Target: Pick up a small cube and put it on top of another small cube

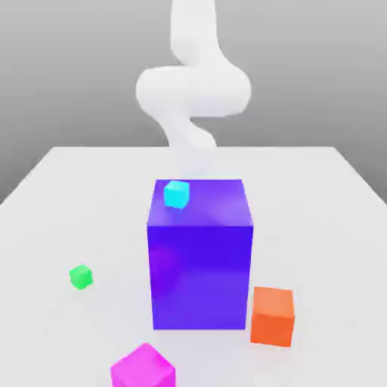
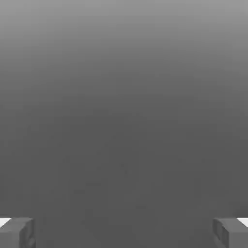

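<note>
Grey backdrop is seen behind a pale tabletop (image 1: 60,196) in the exterior view. Taking the huge blue-violet cube (image 1: 200,261) as the middle of a clock face and going left to right, the tiny green cube (image 1: 81,277) is found at about nine o'clock, well apart from it. The magenta cube (image 1: 143,367) is placed at about seven o'clock, at the near edge of the picture, untouched. A tiny cyan cube (image 1: 176,194) is set on the big cube's top, toward eleven o'clock. An orange cube (image 1: 272,316) is stood just beside the big cube at four o'clock. The white arm (image 1: 193,87) is raised at twelve o'clock. In the hand view, the hand (image 2: 124,232) is spread wide, its fingertips (image 2: 17,232) at opposite edges, nothing held between them.
</note>
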Tool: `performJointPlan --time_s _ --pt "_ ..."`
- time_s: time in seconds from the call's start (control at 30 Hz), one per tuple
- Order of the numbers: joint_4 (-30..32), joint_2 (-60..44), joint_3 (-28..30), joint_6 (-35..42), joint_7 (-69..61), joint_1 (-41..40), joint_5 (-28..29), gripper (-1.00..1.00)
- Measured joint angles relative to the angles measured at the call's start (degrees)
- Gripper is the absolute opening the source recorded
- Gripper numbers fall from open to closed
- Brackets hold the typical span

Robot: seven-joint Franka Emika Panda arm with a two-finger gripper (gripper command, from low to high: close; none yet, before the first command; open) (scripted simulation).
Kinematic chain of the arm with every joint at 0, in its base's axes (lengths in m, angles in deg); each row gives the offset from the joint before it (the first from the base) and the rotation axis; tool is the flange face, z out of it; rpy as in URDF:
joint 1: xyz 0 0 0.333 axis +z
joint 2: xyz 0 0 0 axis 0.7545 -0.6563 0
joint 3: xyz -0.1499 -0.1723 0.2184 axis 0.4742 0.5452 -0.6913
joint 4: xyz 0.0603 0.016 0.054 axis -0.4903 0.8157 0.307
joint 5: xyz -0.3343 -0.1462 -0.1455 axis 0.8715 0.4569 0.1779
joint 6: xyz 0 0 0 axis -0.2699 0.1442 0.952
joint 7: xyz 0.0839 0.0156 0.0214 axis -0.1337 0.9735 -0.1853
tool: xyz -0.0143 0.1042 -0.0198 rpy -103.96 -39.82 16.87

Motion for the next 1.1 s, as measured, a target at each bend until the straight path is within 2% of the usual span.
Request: performJointPlan --time_s 0.47,0.87,1.03,1.07,1.1 --pt "1.3 -29.4 -2.9 -9.0 18.9 -6.8 2.0 0.00" --pt "2.4 -54.3 -1.3 -16.6 33.3 -8.4 1.5 0.00" --pt "1.3 -64.6 -0.7 -24.0 34.8 -8.2 1.4 0.00" --pt "1.1 -65.9 -0.6 -25.0 34.9 -8.1 1.5 -1.00" --pt "1.1 -65.9 -0.6 -25.1 34.9 -8.1 1.5 -1.00"
